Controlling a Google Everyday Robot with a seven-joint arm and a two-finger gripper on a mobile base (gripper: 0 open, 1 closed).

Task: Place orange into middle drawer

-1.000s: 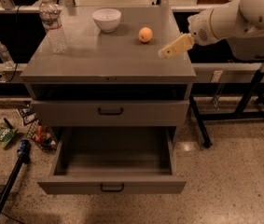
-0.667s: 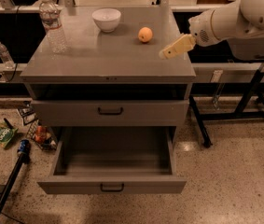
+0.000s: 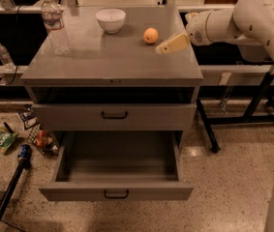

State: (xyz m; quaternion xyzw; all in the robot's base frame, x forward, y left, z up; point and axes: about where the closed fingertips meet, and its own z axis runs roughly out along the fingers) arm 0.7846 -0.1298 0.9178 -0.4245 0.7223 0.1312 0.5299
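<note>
Gripper [image 3: 168, 44] just right of orange [image 3: 150, 35] on cabinet top [image 3: 102, 62]

On the grey cabinet's tabletop [image 3: 112, 64] the orange [image 3: 150, 35] sits toward the back right. The gripper [image 3: 170, 44] hangs low over the right edge, close beside the fruit but apart from it. A white bowl [image 3: 110, 20] stands behind and left of the orange, and a clear water bottle [image 3: 55, 25] stands upright near the left edge. Below, the middle drawer [image 3: 78, 193] is pulled well out, while the drawer front above it [image 3: 151, 116] is closed. A green packet [image 3: 2, 139] lies on the floor at the left.
</note>
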